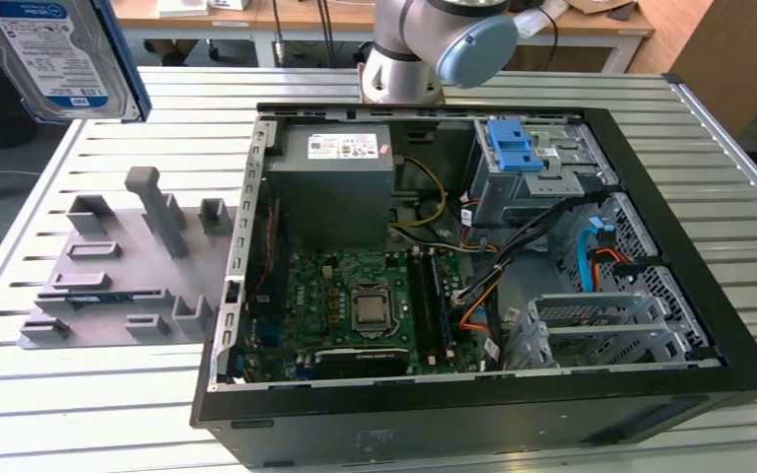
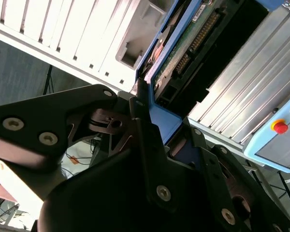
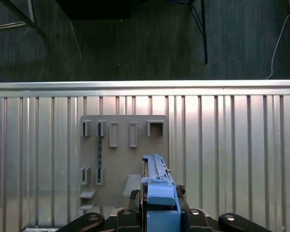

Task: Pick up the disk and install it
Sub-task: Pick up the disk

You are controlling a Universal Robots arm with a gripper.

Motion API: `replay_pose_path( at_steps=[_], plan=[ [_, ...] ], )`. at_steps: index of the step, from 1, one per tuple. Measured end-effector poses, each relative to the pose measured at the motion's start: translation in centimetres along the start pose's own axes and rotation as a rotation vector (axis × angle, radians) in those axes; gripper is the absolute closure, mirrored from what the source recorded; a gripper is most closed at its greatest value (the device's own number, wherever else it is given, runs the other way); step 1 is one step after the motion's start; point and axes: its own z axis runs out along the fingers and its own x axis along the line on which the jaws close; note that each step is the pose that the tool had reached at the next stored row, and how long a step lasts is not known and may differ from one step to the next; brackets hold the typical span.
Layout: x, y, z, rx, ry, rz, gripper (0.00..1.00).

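My claw (image 3: 159, 217) is clamped on the disk (image 3: 160, 198), fingers pinching its blue frame from both sides (edge-on in the first wrist view, so it reads as a thin blue bar). The disk runs lengthwise straight out from my fingers, lifted clear above the grey holder (image 3: 123, 154) on the table (image 3: 241, 145). It hangs high at the exterior view's left, label to the camera. The open case (image 1: 484, 394) and its drive cage (image 1: 550, 182) lie well off to the right.
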Motion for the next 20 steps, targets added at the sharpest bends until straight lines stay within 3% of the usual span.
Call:
replay_pose_path(
  at_steps=[4,13,20],
  plan=[
    [0.24,-0.58,-0.01,-0.0002,0.0000,0.001,0.64],
    [0.20,-3.05,-0.04,-0.0014,0.0000,0.001,0.64],
    [0.17,-4.44,-0.07,-0.0017,0.0001,0.001,0.64]
  ],
)
